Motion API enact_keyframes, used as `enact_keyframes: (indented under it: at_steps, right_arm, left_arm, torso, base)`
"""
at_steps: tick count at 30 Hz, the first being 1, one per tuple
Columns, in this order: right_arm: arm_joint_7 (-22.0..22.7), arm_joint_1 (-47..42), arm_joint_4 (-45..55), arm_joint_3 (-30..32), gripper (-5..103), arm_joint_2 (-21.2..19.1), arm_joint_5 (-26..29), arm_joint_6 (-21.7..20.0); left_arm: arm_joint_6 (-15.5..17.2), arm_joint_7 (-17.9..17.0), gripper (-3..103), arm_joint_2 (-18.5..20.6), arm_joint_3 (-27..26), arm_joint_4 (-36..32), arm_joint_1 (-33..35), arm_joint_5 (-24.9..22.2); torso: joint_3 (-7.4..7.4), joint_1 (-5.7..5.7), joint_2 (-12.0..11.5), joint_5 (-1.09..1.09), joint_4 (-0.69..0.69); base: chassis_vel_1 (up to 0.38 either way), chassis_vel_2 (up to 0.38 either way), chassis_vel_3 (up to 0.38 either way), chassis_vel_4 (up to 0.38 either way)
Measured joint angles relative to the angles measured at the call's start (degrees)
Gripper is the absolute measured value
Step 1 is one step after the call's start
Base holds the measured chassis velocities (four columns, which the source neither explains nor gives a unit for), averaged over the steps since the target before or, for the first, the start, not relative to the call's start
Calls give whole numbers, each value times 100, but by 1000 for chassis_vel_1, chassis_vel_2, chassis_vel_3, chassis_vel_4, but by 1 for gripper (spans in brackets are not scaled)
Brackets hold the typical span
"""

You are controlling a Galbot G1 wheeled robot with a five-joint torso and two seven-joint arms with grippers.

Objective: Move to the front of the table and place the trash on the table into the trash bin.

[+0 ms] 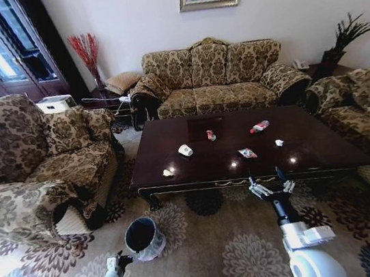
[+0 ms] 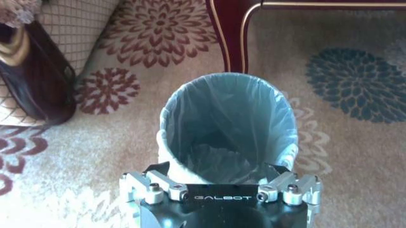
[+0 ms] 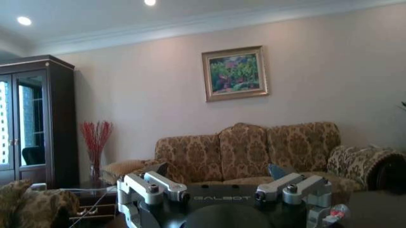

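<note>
1. Two arms, two jobs: my left gripper (image 1: 124, 259) sits low at the rim of the trash bin (image 1: 144, 238) on the carpet, off the table's left front corner, and my right gripper (image 1: 272, 186) is raised at the front edge of the table (image 1: 196, 168), jaws spread and holding nothing
2. The left jaws are open and do not pinch the bin's bag; I would treat the bin as light and easy to tip
3. Litter lies scattered on the table: a paper cup (image 1: 185, 150), a red-white can (image 1: 211, 135), a bottle (image 1: 259, 126), a wrapper (image 1: 247, 153) and paper bits (image 1: 279, 142), (image 1: 168, 172)
4. The wrapper is nearest my right gripper, so I judge it the sensible first pick
5. Come down from above, since it is flat on a glossy top and may slide
6. Nothing is in the bin yet, as far as the left wrist view shows, so the task is near its start
</note>
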Motion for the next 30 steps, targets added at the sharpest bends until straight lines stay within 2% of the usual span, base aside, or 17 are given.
enact_keyframes:
  at_steps: [7, 12, 15, 18, 21, 22, 28, 30]
  right_arm:
    - [-18, 8, -97, 21, 100, 18, 1, 99]
    - [-46, -82, -164, 36, 100, 21, 95, 348]
    - [-321, -118, -284, 91, 100, 24, 20, 696]
    - [-379, -96, -318, 81, 100, 30, -22, 888]
    - [-374, -86, -310, 68, 100, 35, 40, 912]
    - [-383, -83, -290, 69, 100, 35, 81, 945]
    - [-474, -178, -224, 100, 100, -15, 328, 995]
    - [-551, -285, -168, 116, 100, -87, 496, 1020]
  left_arm:
    - [33, 37, 99, 35, 96, 148, -219, -9]
    - [-47, 24, 98, 33, 145, 332, -403, 6]
    - [-137, 19, 98, 16, 179, 566, -640, 61]
    - [-192, 30, 98, 9, 189, 756, -809, 125]
    - [-228, 42, 95, 5, 186, 879, -899, 174]
    - [-259, 44, 97, 3, 162, 935, -932, 205]
    - [-277, -54, 98, 20, 13, 794, -813, 240]
    - [-265, -115, 98, 111, -102, 494, -582, 211]
  torso:
    - [-103, -84, -192, 1, 0]
    - [-175, -149, -324, 0, 2]
    - [-244, -201, -448, 0, 0]
    - [-299, -240, -542, 1, 0]
    - [-335, -267, -604, 0, 0]
    - [-361, -289, -652, 0, 1]
    - [-430, -347, -780, 0, 0]
    - [-476, -390, -865, 1, 1]
  base:
    - [0, 0, 0, 0]
    - [0, 0, 0, 0]
    - [0, 0, 0, 0]
    - [0, 0, 0, 0]
    - [0, 0, 0, 0]
    - [0, 0, 0, 0]
    - [0, 0, 0, 0]
    - [0, 0, 0, 0]
